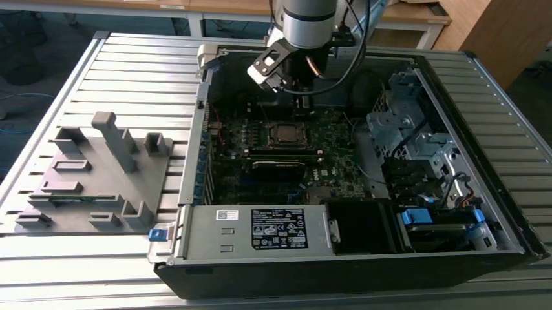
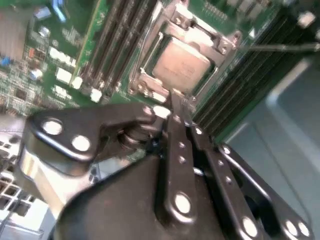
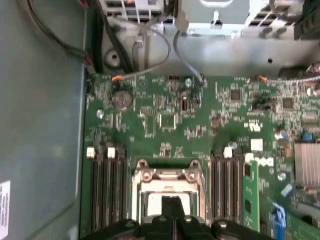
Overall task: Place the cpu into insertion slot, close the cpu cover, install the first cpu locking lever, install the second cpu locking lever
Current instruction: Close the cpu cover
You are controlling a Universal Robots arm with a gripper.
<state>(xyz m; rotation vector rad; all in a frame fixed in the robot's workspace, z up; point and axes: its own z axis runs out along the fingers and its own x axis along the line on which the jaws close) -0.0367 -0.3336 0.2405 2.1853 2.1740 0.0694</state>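
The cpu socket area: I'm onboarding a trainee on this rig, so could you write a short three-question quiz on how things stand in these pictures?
1. True or false: the cpu hangs in the air, held by the gripper.
2. Pick one. The cpu cover is: A, lowered around the cpu; B, standing upright; C, detached and lying elsewhere.
3. Fill in: in the first wrist view, long black memory slots run along ___ sides of the cpu cover.

Key: 1 false, the cpu sits flat under the cover's window; 2 A; 3 both.
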